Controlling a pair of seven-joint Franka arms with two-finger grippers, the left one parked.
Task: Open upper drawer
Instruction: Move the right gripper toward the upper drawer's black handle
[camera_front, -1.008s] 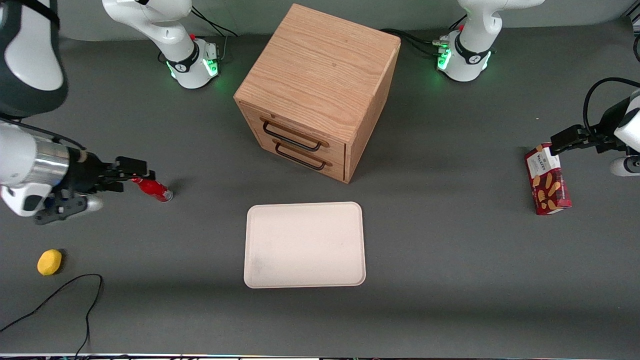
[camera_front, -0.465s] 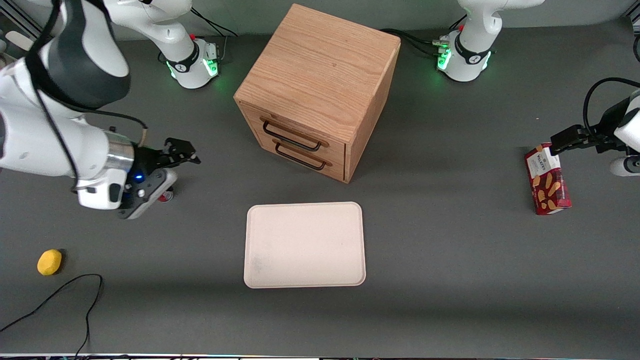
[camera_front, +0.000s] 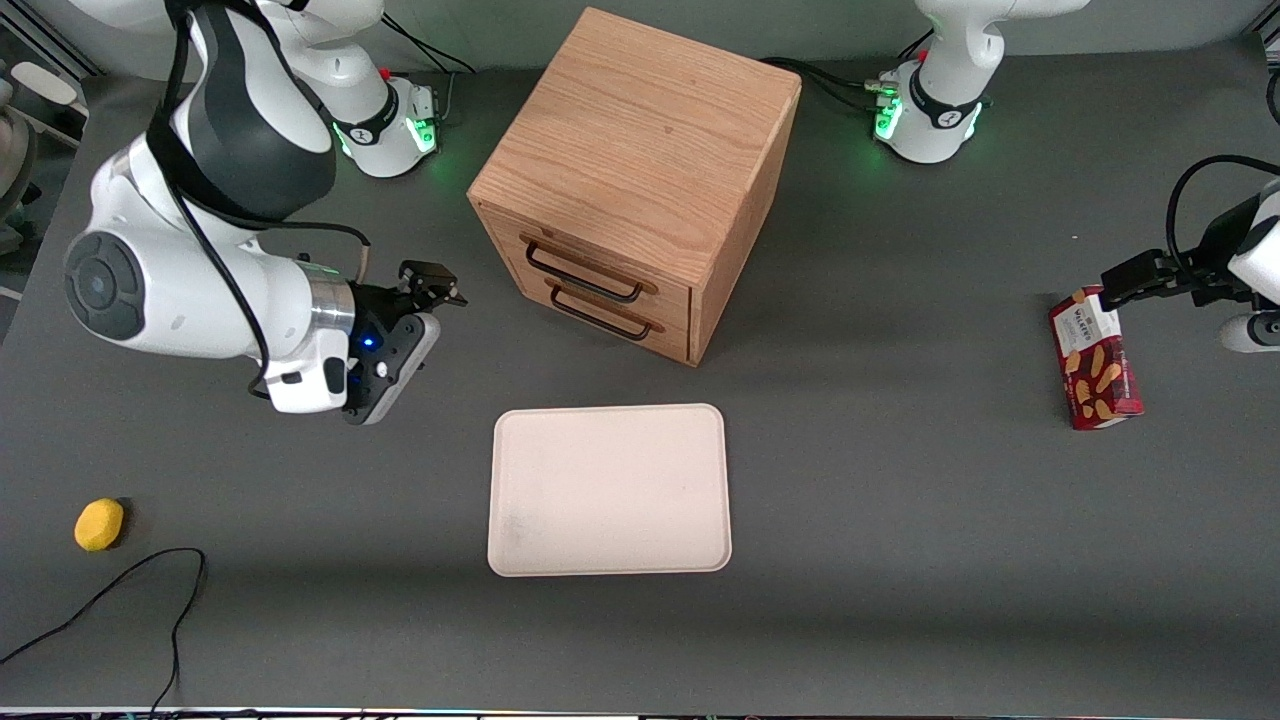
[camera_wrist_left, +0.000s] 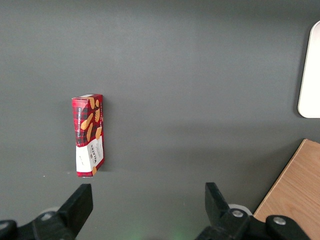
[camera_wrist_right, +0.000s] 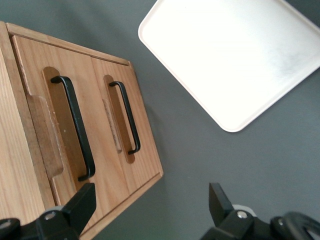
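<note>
The oak cabinet (camera_front: 640, 150) stands at the middle of the table, its two drawer fronts facing the front camera at an angle. The upper drawer (camera_front: 590, 255) is shut, flush with the cabinet, and carries a thin black wire handle (camera_front: 583, 275). My right gripper (camera_front: 440, 286) hovers beside the cabinet toward the working arm's end, higher than the drawer fronts and apart from them. In the right wrist view the upper drawer (camera_wrist_right: 30, 75) and its handle (camera_wrist_right: 75, 127) lie ahead of the open gripper (camera_wrist_right: 151, 200), with nothing between the fingers.
The lower drawer's handle (camera_front: 600, 316) sits just under the upper one. A white tray (camera_front: 610, 490) lies nearer the front camera than the cabinet. A yellow object (camera_front: 99, 524) and a black cable (camera_front: 120, 590) lie toward the working arm's end. A red biscuit box (camera_front: 1095, 360) lies toward the parked arm's end.
My right arm has swung from the working arm's end of the table toward the cabinet. The red bottle it hovered by is now hidden under the arm.
</note>
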